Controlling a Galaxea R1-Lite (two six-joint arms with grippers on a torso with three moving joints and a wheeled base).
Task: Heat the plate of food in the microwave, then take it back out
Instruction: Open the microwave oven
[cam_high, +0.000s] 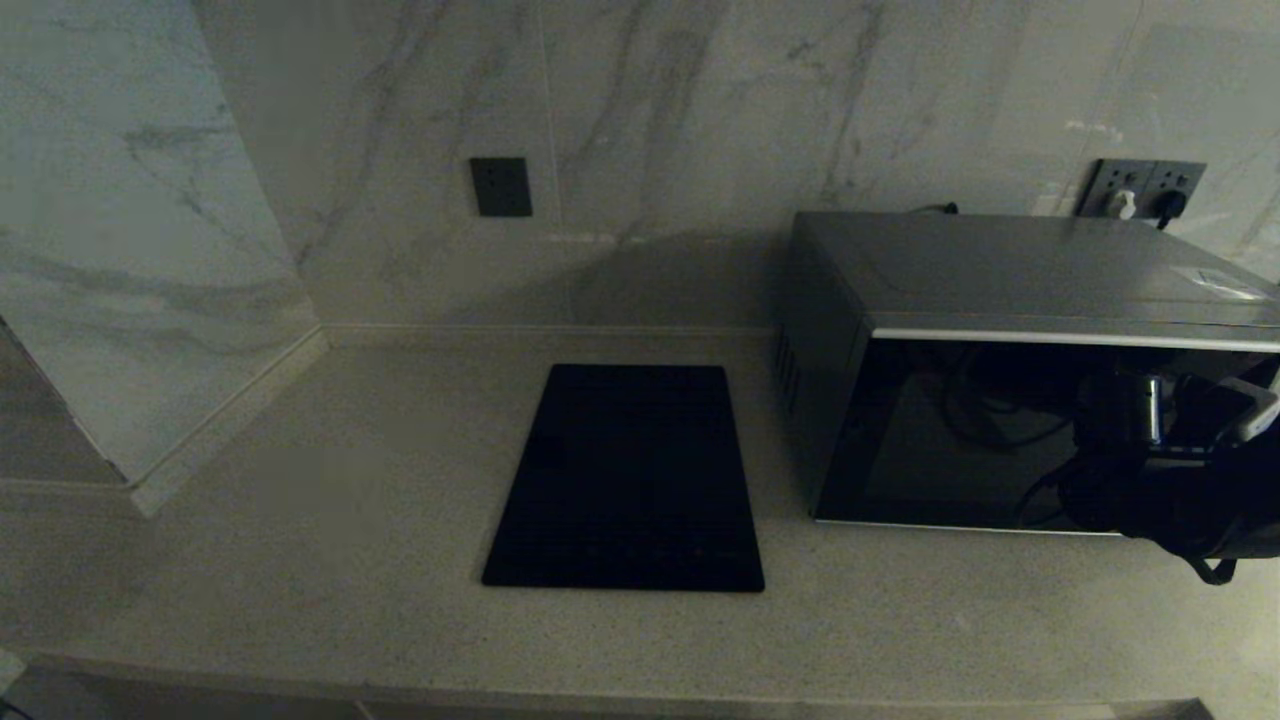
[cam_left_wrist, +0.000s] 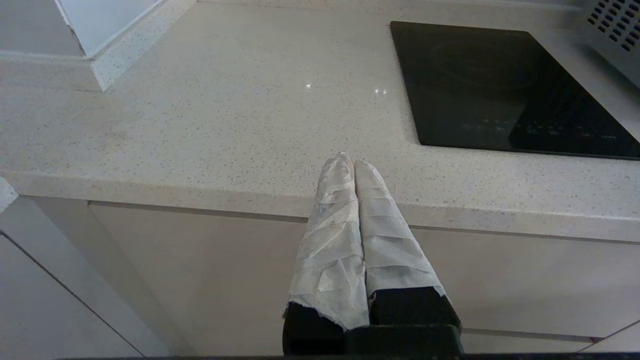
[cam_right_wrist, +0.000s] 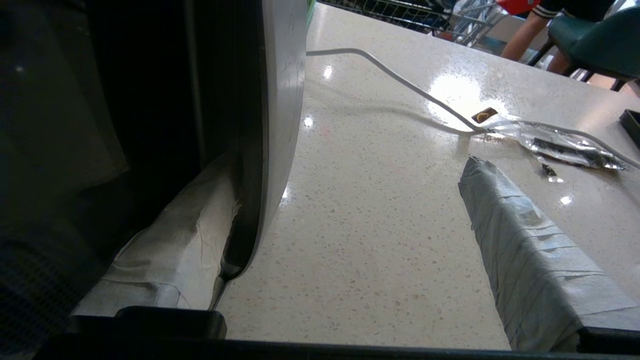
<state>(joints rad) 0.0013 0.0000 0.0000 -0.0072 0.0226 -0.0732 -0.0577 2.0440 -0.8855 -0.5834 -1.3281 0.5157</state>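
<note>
Right wrist view: right gripper (cam_right_wrist: 350, 210) spread wide at the microwave (cam_high: 1000, 290) door edge.
1 finger (cam_right_wrist: 180, 250) tucked behind the door's rim, likely to swing it. Plate of food not visible. Left gripper (cam_left_wrist: 354, 162) closed, parked off the countertop (cam_left_wrist: 200, 125).

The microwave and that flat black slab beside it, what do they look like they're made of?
The microwave: brushed silver metal casing, going by its dull sheen, with a glossy black glass door that reflects the right gripper. The black slab: smooth glass or ceramic, probably a cooktop, given its faint ring and its row of small marks.
</note>
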